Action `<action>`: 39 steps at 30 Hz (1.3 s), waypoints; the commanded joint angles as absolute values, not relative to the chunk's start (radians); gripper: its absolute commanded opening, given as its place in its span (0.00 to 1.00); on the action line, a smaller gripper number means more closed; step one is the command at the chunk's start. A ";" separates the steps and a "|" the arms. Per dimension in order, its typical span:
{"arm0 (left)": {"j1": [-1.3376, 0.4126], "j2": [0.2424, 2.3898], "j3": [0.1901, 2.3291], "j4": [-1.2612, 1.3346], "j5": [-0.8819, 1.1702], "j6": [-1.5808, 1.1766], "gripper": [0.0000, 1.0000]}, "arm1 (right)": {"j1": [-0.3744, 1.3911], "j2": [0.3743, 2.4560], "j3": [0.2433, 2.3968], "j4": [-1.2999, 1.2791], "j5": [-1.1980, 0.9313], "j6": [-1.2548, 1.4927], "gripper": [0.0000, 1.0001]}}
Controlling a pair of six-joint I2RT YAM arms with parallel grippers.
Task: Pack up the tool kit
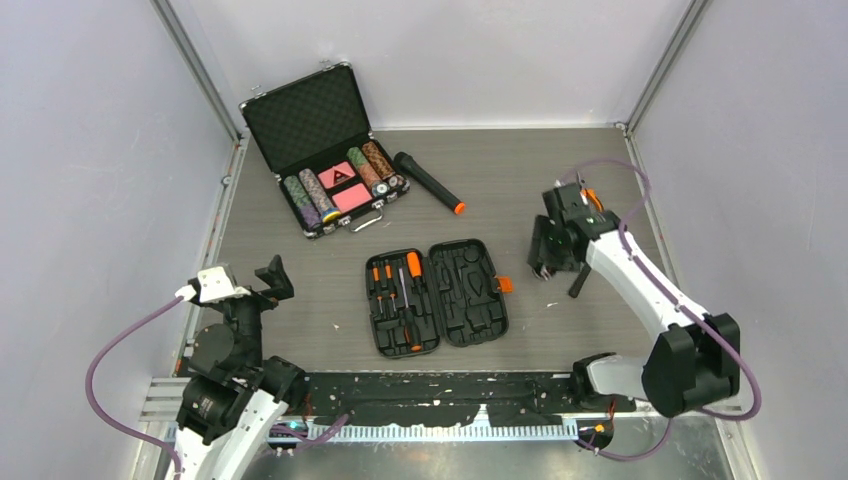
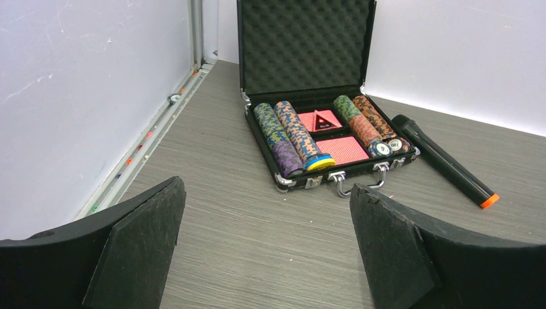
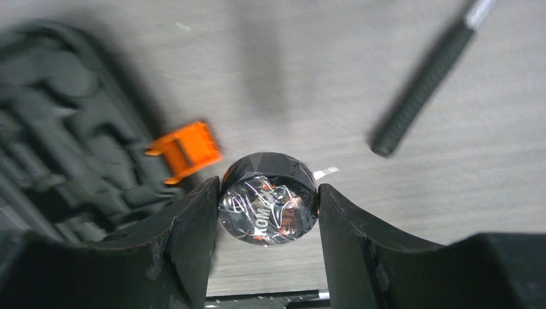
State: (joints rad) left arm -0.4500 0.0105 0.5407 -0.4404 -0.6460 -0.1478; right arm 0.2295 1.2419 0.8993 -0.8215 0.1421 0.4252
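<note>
The tool kit (image 1: 437, 297) lies open and flat mid-table, its orange latch (image 1: 504, 284) on the right edge. Orange-and-black tools (image 1: 400, 285) fill the left half; the right half shows moulded slots. My right gripper (image 1: 546, 262) hangs just right of the case, low over the table. In the right wrist view my right gripper (image 3: 267, 188) is shut on a round black plastic-wrapped roll (image 3: 268, 206), next to the latch (image 3: 187, 149) and the case edge (image 3: 58, 129). A thin black rod-like tool (image 1: 580, 282) lies on the table beside it. My left gripper (image 1: 250, 285) is open and holds nothing.
An open poker chip case (image 1: 325, 150) stands at the back left, with a black flashlight (image 1: 428, 182) beside it. The left wrist view looks at that case (image 2: 322, 138) and flashlight (image 2: 444, 164) between the pads of my left gripper (image 2: 267, 193). Walls enclose the table.
</note>
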 commanded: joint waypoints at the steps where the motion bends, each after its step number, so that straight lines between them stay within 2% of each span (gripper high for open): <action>1: -0.446 -0.129 0.540 -0.387 -0.649 -0.137 1.00 | 0.383 1.375 1.147 -0.849 0.177 0.398 0.48; 8: -0.445 -0.119 0.538 -0.386 -0.654 -0.134 1.00 | 0.533 1.668 1.474 -0.886 0.160 0.333 0.48; 14: -0.445 -0.106 0.536 -0.386 -0.656 -0.132 1.00 | 0.591 1.856 1.593 -0.892 0.127 0.287 0.48; 24: -0.445 -0.087 0.535 -0.374 -0.654 -0.126 1.00 | 0.601 1.996 1.622 -0.880 0.160 0.255 0.51; 39: -0.443 -0.071 0.533 -0.373 -0.650 -0.123 1.00 | 0.601 2.014 1.590 -0.852 0.141 0.246 0.61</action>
State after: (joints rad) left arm -0.4496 0.0105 0.5354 -0.4370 -0.6460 -0.1360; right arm 0.6003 2.0274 1.5826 -0.8707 0.1463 0.2562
